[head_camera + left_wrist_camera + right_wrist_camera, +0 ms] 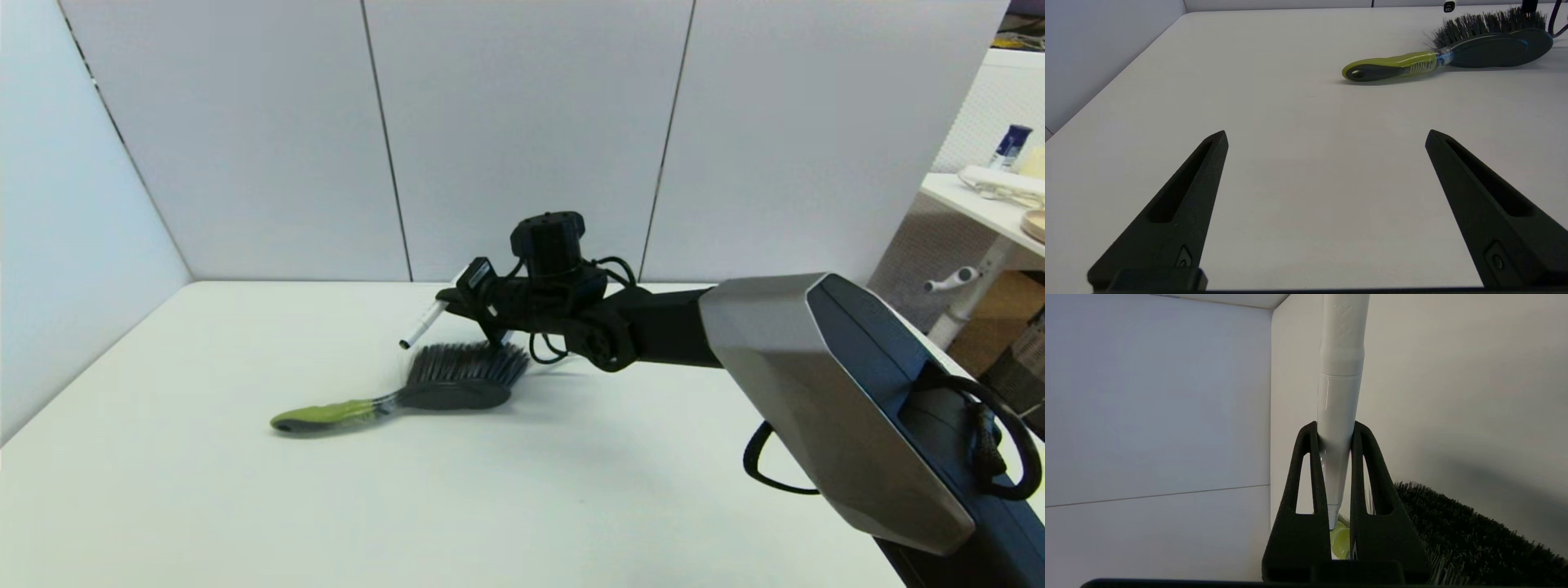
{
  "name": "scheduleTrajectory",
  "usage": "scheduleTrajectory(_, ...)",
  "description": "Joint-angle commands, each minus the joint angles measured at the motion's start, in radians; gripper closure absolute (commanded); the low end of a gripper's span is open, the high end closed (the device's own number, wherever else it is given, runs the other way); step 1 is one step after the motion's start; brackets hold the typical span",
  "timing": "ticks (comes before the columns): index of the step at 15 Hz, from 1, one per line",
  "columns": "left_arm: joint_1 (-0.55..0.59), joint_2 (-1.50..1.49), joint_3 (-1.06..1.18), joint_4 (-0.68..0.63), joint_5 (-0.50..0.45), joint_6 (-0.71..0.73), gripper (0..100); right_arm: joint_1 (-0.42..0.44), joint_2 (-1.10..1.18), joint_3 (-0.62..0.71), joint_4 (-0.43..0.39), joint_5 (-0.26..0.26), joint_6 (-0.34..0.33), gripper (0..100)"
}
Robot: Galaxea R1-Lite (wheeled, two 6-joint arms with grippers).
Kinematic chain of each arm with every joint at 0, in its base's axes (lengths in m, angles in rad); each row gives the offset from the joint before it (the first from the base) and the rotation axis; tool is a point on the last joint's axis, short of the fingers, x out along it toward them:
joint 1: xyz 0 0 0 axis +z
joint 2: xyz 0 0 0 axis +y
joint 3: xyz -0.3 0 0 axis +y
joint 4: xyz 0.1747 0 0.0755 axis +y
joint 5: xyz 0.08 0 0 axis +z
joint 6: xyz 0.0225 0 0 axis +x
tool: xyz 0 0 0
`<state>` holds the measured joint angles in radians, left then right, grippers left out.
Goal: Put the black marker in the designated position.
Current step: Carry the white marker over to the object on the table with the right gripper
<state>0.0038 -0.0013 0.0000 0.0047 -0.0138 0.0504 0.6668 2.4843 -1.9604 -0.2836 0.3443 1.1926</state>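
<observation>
My right gripper (459,307) hangs a little above the table at the back middle, shut on the black marker (424,325), a slim white barrel with a dark tip that slants down to the left. In the right wrist view the marker (1340,396) runs up between the two fingers of that gripper (1334,426). The green-handled brush (457,377) lies just below and in front of it, bristles up. The plain off-white tabletop strip (310,298) along the grey wall panels bears no mark. My left gripper (1327,136) stands open and empty low over the table, near its left side.
Grey wall panels (522,131) with thin dark seams close the back and left of the table. The brush (1486,45) lies ahead and to the right of the left gripper. A side table with items (996,196) stands beyond the right edge.
</observation>
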Motion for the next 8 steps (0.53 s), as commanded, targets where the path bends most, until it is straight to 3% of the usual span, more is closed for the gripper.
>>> scheduleTrajectory(1, 0.001, 0.001, 0.000, 0.000, 0.000, 0.000, 0, 0.000, 0.001, 0.000, 0.003, 0.002, 0.007, 100)
scheduleTrajectory(3, 0.001, 0.001, 0.000, 0.000, 0.000, 0.000, 0, -0.012, -0.016, 0.000, 0.009, 0.001, -0.014, 100)
scheduleTrajectory(4, 0.001, 0.001, 0.000, 0.000, 0.000, 0.000, 0, -0.027, -0.027, 0.000, 0.008, 0.005, -0.099, 100)
scheduleTrajectory(5, 0.001, 0.001, 0.000, 0.000, 0.000, 0.000, 0, -0.041, -0.031, 0.000, 0.014, 0.030, -0.288, 100)
scheduleTrajectory(8, -0.001, 0.001, 0.000, 0.000, 0.000, 0.000, 0, -0.047, -0.041, 0.000, 0.052, 0.081, -0.762, 100)
